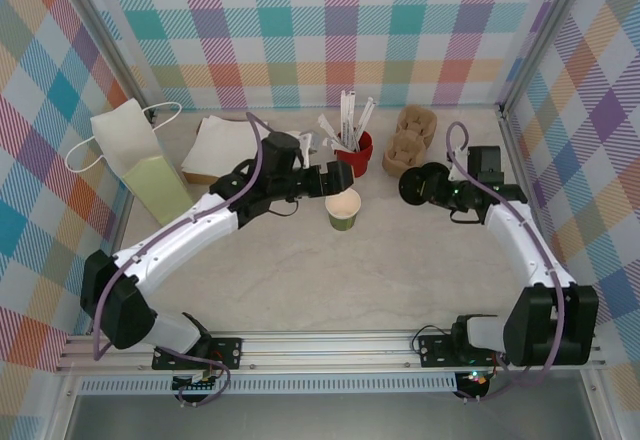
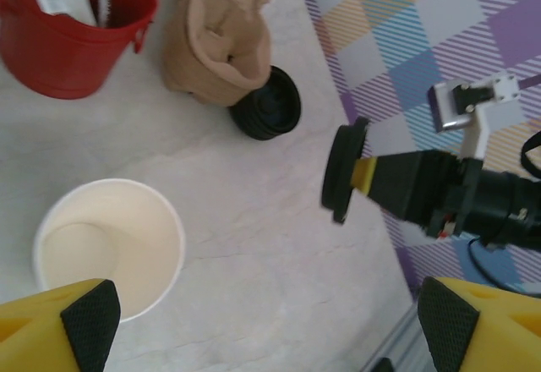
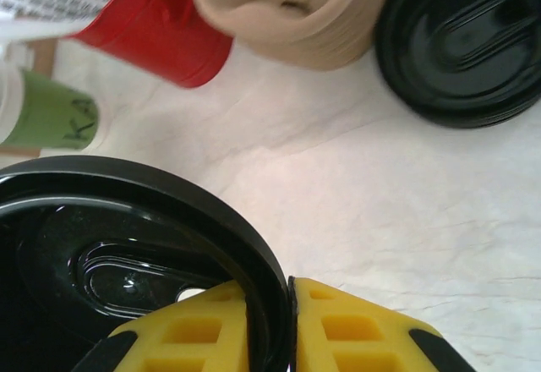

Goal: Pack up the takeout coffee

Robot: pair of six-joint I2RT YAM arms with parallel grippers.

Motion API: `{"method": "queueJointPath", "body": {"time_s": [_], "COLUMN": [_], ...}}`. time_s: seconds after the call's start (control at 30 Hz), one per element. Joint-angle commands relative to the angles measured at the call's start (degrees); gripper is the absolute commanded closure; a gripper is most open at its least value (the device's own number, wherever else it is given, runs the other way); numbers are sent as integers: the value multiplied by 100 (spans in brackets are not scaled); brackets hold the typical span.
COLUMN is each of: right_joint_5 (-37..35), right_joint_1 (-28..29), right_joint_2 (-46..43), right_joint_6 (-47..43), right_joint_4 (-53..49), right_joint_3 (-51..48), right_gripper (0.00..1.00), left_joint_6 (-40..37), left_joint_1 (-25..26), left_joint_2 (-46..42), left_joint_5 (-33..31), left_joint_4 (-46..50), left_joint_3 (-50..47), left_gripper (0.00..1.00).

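- An olive-green cup (image 1: pixel 343 210) is seen standing upright and uncovered at the middle of the marble-patterned table (image 1: pixel 300 270), its cream interior exposed.
- The left gripper (image 2: pixel 269 325) is held just above and behind the cup, its jaws spread wide with nothing between them; in the left wrist view the cup's rim is partly covered by one black-padded finger (image 2: pixel 89 314).
- A black lid (image 3: pixel 127 245) is gripped by its rim between the yellow fingers of the right gripper (image 3: pixel 275 313), which are clenched tight on it.
- The lid is held on edge in the air, to the right of the cup and apart from it.
- A second black lid (image 2: pixel 266 104) is seen lying flat on the table, just beside the brown cardboard carriers (image 1: pixel 410 140) near the back wall.
- A red cup (image 1: pixel 357 152) filled with white stirrers (image 1: pixel 350 115) is placed behind the olive-green cup, to the left of the carriers.
- A cream and green paper bag (image 1: pixel 140 155) with cord handles is seen standing upright at the far left, with a stack of white paper (image 1: pixel 222 145) next to it.
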State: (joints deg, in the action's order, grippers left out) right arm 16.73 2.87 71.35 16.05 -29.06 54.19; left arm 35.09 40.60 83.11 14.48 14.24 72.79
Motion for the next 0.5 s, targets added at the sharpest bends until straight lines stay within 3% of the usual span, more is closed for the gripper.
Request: {"method": "queueJointPath", "body": {"time_s": [0.0, 0.47], "right_joint_5": [310, 237], "right_joint_1": [271, 879], "right_joint_2": [-353, -974], "right_joint_6": [279, 607], "right_joint_4": [248, 182], "right_joint_3": [-240, -415], "right_gripper": [82, 83], "left_joint_6": [362, 330], "left_joint_1": [231, 778], "left_joint_2": [186, 1094], "left_joint_5": [574, 574], "left_joint_4": [-771, -507], "left_joint_3": [-46, 650], "left_gripper": [8, 13]}}
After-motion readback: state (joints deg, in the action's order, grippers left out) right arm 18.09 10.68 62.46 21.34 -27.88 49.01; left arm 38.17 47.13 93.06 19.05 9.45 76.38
